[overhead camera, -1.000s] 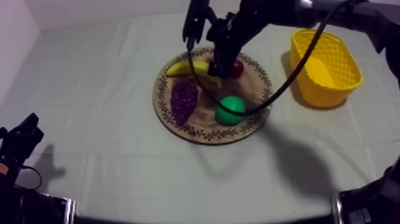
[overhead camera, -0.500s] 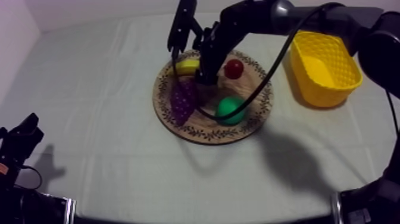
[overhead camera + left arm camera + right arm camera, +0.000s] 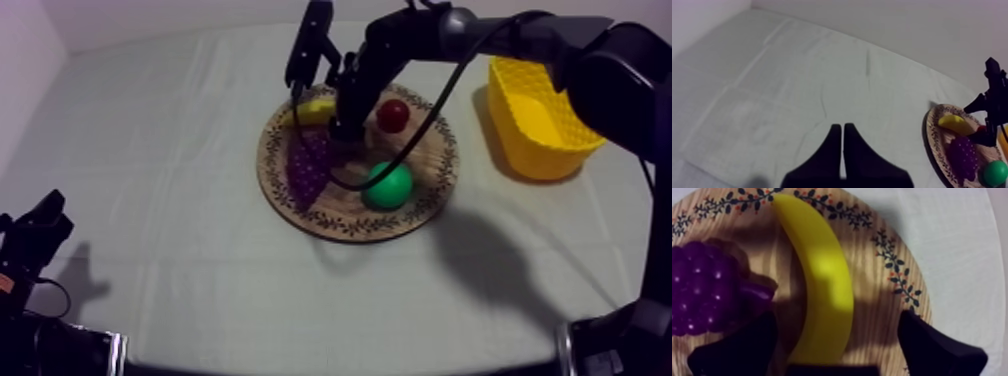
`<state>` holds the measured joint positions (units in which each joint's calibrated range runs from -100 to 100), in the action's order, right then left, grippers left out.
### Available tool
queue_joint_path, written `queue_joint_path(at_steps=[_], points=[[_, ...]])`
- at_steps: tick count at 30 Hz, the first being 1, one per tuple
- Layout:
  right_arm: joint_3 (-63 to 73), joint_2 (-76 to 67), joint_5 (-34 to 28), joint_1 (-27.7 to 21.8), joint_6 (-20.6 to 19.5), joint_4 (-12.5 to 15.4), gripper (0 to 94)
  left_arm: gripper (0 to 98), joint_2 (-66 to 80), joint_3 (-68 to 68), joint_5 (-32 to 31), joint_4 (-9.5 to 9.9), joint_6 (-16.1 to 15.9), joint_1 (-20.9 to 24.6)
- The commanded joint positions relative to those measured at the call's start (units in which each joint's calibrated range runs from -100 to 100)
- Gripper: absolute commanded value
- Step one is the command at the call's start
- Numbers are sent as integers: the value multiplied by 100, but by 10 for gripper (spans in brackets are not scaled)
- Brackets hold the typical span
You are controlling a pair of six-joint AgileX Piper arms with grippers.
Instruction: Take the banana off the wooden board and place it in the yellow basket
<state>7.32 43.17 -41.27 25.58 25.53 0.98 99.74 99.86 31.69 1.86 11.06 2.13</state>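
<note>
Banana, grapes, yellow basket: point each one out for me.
banana (image 3: 822,288), right wrist view, middle of its body.
bunch of grapes (image 3: 308,165), top view, centre of the cluster.
yellow basket (image 3: 545,160), top view, its near outer wall.

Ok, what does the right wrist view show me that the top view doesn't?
Right wrist view: the right pincer is open, with a finger on each side of the banana and not closed on it. Top view: the yellow basket stands apart from the wooden board, and the small red fruit and green ball lie on the board. Shared: banana, grapes and board.
</note>
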Motion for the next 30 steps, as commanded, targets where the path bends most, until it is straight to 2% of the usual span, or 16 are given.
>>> queue_joint_path(at_steps=[1,8,15,22,30], points=[[71,41,-69,-3,70,82,599,1,1,3,0,2,1,0],[274,179,-170,-8,34,94,426,1,1,3,0,2,1,0],[350,309,-131,2,-14,57,336,1,1,3,0,2,1,0],[326,412,-58,33,-6,88,206,1,1,3,0,2,1,0],[193,413,95,35,-56,96,151,1,1,3,0,2,1,0]])
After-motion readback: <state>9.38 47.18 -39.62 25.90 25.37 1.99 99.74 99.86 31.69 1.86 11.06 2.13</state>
